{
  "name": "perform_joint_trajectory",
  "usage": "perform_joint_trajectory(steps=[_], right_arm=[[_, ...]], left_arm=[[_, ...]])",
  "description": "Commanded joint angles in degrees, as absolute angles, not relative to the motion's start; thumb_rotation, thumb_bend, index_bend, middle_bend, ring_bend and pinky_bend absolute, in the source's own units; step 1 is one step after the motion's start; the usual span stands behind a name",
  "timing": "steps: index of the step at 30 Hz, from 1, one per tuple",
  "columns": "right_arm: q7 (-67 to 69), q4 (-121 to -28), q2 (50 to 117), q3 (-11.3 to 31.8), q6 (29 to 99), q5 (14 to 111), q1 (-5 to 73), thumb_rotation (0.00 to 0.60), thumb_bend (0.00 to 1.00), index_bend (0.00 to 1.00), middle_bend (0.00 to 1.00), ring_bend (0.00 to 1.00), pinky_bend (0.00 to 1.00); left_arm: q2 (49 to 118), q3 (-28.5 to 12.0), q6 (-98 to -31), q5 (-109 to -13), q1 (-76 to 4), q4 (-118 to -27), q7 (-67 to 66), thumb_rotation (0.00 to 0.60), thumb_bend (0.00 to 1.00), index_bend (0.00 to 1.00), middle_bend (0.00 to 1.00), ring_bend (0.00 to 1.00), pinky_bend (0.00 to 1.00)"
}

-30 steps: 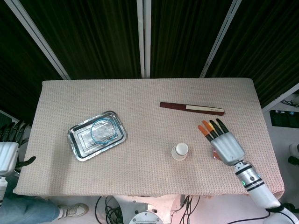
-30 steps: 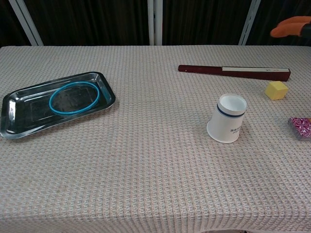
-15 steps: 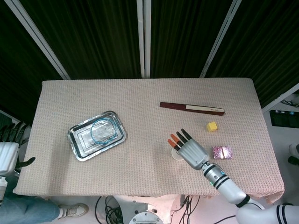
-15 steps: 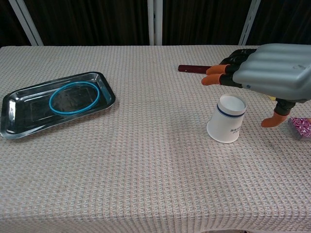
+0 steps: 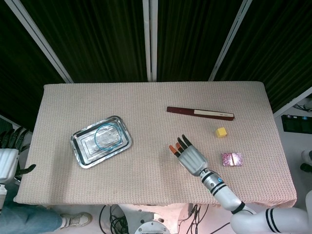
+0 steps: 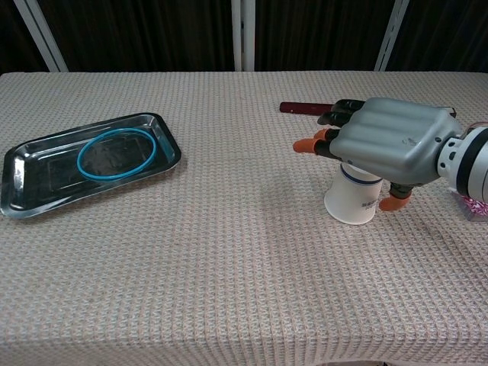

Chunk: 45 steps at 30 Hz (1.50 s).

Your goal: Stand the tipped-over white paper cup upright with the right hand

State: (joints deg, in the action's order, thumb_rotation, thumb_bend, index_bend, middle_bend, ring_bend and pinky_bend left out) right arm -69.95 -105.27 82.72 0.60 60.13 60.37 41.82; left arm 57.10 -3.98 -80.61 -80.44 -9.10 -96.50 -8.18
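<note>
Hovering right hand (image 6: 389,145) over white paper cup (image 6: 352,201) near worktop's front-right | fingers (image 6: 311,144) spread, holding nothing | cup light, thin-walled, crushable | grip sidewall gently

Sitting on the beige woven worktop (image 5: 146,97) are one white paper cup with a dark band (image 6: 353,200), one rectangular steel tray (image 5: 80,147), one blue ring (image 5: 107,135) lying inside it, one dark red and cream flat stick (image 5: 200,112), one small yellow cube (image 5: 221,131) and one pink patterned block (image 5: 231,159).
</note>
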Motion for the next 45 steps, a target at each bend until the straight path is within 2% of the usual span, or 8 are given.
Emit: perform_joint_trajectory(steps=[1,8,18,22,28,36,41,45], right_arm=[[-69.7,-104.2,83.6,0.2,61.6,61.4,41.8,0.6,0.02,0.26,0.25,0.0,0.0],[-69.0,-103.0,84.2,-0.7,62.2,61.8,42.1,0.6,0.04,0.52,0.28,0.0,0.0],[-61.7,-102.4,82.7,0.9,64.0,65.0,41.7,0.6,0.06,0.63,0.28,0.0,0.0],[-47.8,-100.2,83.0,5.2,63.0,65.4,41.3,0.6,0.08,0.65,0.27,0.0,0.0],[-11.0,-94.4,83.5,14.8,51.3,60.0,40.8,0.6,0.13,0.66,0.25,0.0,0.0],[21.1,-80.4,86.8,17.5,38.3,67.4,40.2,0.6,0.17,0.66,0.23,0.0,0.0],[32.2,-74.1,88.4,15.2,37.6,75.6,40.1,0.6,0.13,0.5,0.19,0.0,0.0],[35.6,-72.5,87.4,13.3,39.1,81.0,40.7,0.6,0.02,0.09,0.09,0.0,0.0]], left_arm=[[57.1,-4.0,-80.5,-80.4,-9.1,-96.4,-8.2,0.6,0.1,0.0,0.0,0.0,0.04],[57.1,-4.0,-80.5,-80.3,-9.1,-96.4,-8.4,0.6,0.1,0.0,0.0,0.0,0.04],[57.2,-3.9,-80.1,-80.0,-9.2,-96.5,-8.6,0.6,0.1,0.0,0.0,0.0,0.04],[57.2,-3.9,-79.9,-80.0,-9.2,-96.6,-8.6,0.6,0.1,0.0,0.0,0.0,0.04],[57.2,-3.9,-79.7,-79.9,-9.3,-96.4,-8.4,0.6,0.1,0.0,0.0,0.0,0.04],[57.3,-4.0,-79.4,-79.7,-9.4,-96.1,-8.2,0.6,0.1,0.0,0.0,0.0,0.04],[57.4,-3.9,-79.4,-80.0,-9.5,-95.9,-8.3,0.6,0.1,0.0,0.0,0.0,0.04],[57.5,-4.0,-79.7,-80.1,-9.4,-95.7,-8.1,0.6,0.1,0.0,0.0,0.0,0.04]])
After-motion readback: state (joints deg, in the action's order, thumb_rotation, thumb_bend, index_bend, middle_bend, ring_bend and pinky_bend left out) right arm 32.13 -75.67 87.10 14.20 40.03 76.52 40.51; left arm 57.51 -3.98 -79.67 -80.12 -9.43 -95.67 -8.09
